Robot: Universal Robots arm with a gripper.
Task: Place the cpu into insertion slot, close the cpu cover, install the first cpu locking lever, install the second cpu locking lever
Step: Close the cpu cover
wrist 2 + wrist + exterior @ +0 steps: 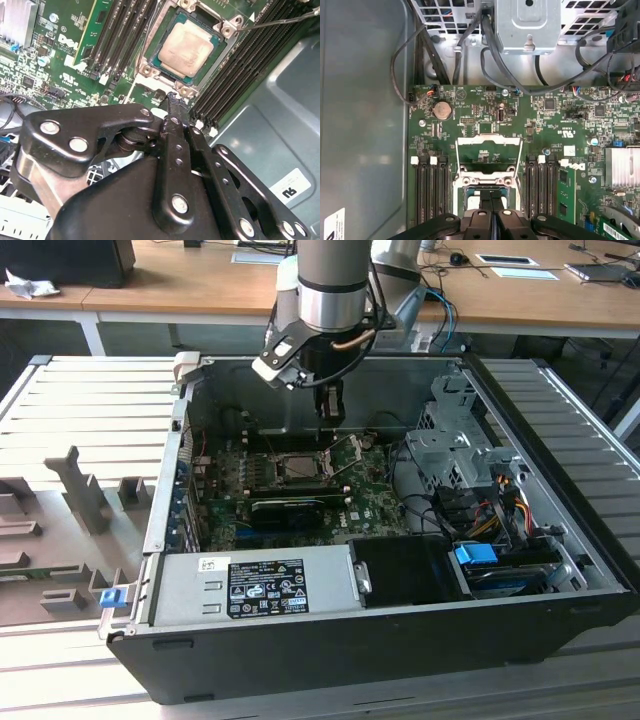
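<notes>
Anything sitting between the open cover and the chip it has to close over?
Nothing visible does. The chip lies bare in the socket. The cover stands tilted open at the socket's edge. The shut gripper hangs near the socket's rim, apart from the chip.

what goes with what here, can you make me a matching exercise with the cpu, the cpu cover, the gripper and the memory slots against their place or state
Things:
1. cpu
2. cpu cover
3. gripper
4. memory slots

Place or state:
A. swung up open
B. long and black, on both sides of the insertion slot
C. lying in the insertion slot
D. shut on nothing, close by the slot

Pairs: 1-C, 2-A, 3-D, 4-B
</notes>
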